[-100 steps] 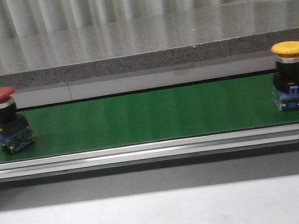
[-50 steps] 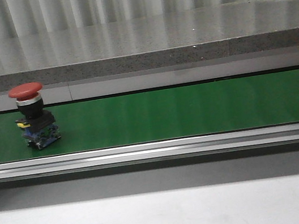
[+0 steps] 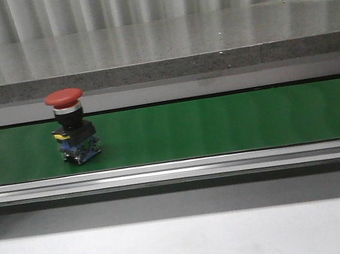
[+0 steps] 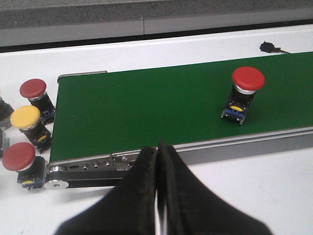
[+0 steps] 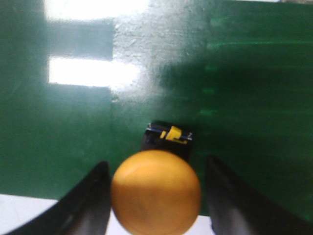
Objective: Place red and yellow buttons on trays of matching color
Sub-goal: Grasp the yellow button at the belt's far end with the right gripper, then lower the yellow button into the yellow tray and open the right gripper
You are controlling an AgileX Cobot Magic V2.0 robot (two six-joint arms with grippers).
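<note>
No tray holds a button yet: our right gripper (image 5: 155, 196) brackets the yellow button (image 5: 155, 191) unclenched, our left gripper (image 4: 157, 161) is clenched empty, and the red button (image 3: 71, 127) rides the conveyor belt (image 3: 222, 125).

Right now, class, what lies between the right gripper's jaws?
The yellow button sits between the open jaws of the right gripper, over the green belt, shown in the right wrist view.

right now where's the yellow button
Out of the front view: in the right wrist view, the yellow button stands on the green belt near its edge, between the open fingers of the right tool, which flank its cap without visibly touching.
</note>
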